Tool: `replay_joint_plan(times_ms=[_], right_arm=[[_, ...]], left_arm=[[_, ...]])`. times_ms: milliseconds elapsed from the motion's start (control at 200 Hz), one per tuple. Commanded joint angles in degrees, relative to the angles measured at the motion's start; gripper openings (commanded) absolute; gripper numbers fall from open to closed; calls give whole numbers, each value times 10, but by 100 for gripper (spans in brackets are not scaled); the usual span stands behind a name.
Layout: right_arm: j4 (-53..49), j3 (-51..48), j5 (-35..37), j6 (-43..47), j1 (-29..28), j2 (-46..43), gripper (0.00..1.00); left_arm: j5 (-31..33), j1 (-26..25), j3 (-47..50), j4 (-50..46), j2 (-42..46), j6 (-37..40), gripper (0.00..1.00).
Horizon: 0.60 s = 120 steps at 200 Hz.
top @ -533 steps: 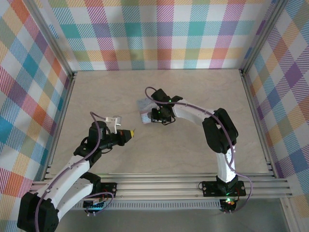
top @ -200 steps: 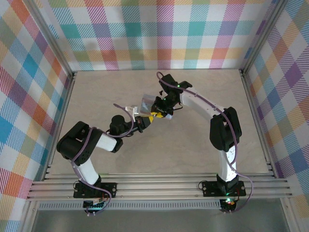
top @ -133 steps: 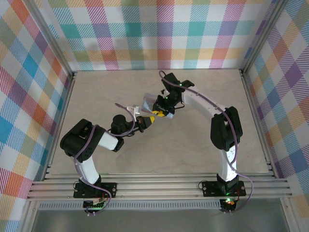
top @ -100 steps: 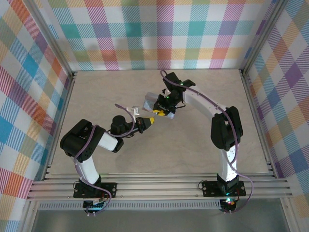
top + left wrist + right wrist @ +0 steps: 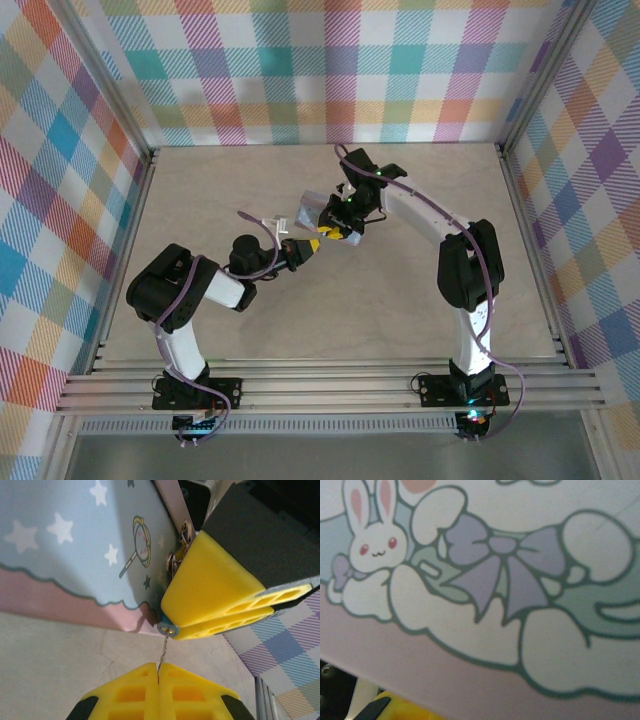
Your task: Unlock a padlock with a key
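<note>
Left arm (image 5: 215, 290), right arm (image 5: 420, 215): white shells, black joints. Purple cables (image 5: 255, 218) routed alongside. Left gripper (image 5: 159, 672) tipped with yellow ribbed pads (image 5: 132, 695).

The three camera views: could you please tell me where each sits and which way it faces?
Top external: above and behind the bases, looking down on the table; left arm and right arm show.
Left wrist: looks past the left gripper toward the padlock.
Right wrist: close against the tin; a yellow finger shows.
Shared: both wrist views show the tin.
</note>
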State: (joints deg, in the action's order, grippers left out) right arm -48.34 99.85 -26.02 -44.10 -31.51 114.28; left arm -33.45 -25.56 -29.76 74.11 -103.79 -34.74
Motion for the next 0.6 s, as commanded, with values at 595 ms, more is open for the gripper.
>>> replay_joint_plan(times_ms=[595], right_arm=[[-2, -6, -38, 31, 9, -4, 0]], left_arm=[[-3, 9, -22, 33, -15, -5, 0]])
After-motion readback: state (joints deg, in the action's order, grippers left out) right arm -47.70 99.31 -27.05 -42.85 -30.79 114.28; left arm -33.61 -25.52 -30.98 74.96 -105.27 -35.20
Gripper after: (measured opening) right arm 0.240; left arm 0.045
